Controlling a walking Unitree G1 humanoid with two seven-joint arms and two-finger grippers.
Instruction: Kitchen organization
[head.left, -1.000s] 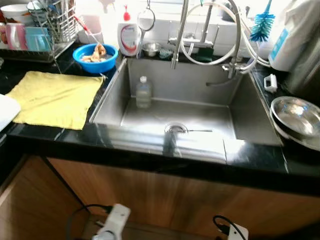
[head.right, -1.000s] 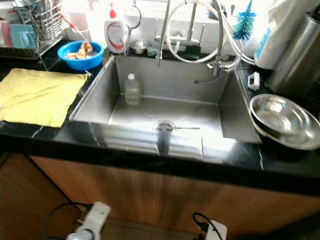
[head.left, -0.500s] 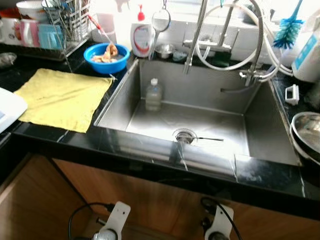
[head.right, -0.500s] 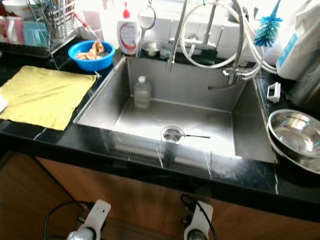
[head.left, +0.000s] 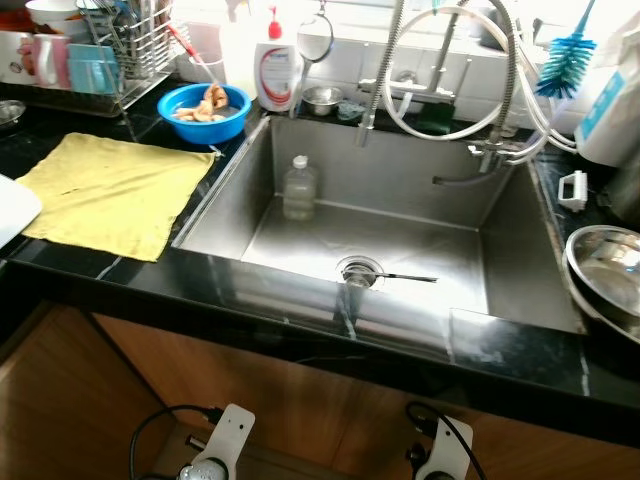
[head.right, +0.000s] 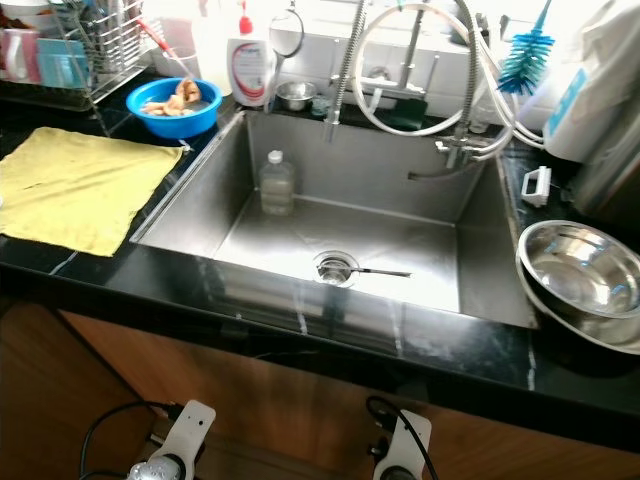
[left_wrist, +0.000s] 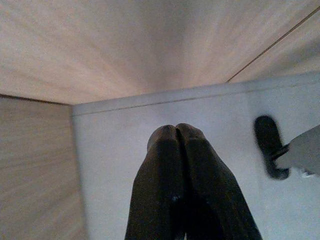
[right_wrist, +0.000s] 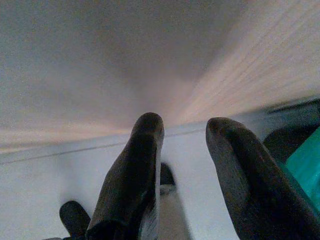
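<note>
Head views: strong daylight from the window behind the faucet (head.left: 385, 60), blown out to white along the top edge. Glare on the sink (head.left: 420, 240) floor and on the black desk (head.left: 250, 290) front rim. Steel bowl (head.right: 585, 275) carries bright reflections. Cabinet front below lies in shade. Slight softness overall, straight lines bowing near the edges. Wrist views: dim, blurred, close black fingers (left_wrist: 185, 185) out of focus.

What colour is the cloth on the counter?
The cloth is yellow, clearest in the left eye view.
</note>
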